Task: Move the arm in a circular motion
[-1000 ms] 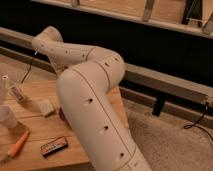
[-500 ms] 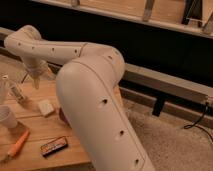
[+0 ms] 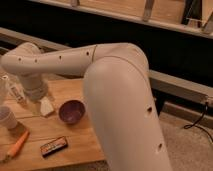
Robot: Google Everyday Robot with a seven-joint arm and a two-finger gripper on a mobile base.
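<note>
The arm (image 3: 117, 95) is large and cream-white, with a thick rounded elbow filling the middle of the camera view. Its forearm (image 3: 60, 60) stretches left to a rounded wrist joint (image 3: 22, 57). From there a narrower cylindrical end piece (image 3: 34, 87) points down at the wooden table (image 3: 75, 150). The gripper (image 3: 41, 101) hangs at its lower end, well above the left part of the table and just left of a purple bowl (image 3: 71, 111). A pale wedge-shaped object (image 3: 46, 107) lies right under it.
On the table are a white cup (image 3: 6, 118), an orange carrot (image 3: 18, 144), a dark snack bar (image 3: 53, 146) and a clear bottle (image 3: 15, 91). A grey rail (image 3: 180, 85) and a dark wall run behind. A black cable (image 3: 197, 120) lies on the floor at right.
The forearm and wrist have swung left and lower, and the elbow has shifted right. The purple bowl, hidden behind the arm before, now shows.
</note>
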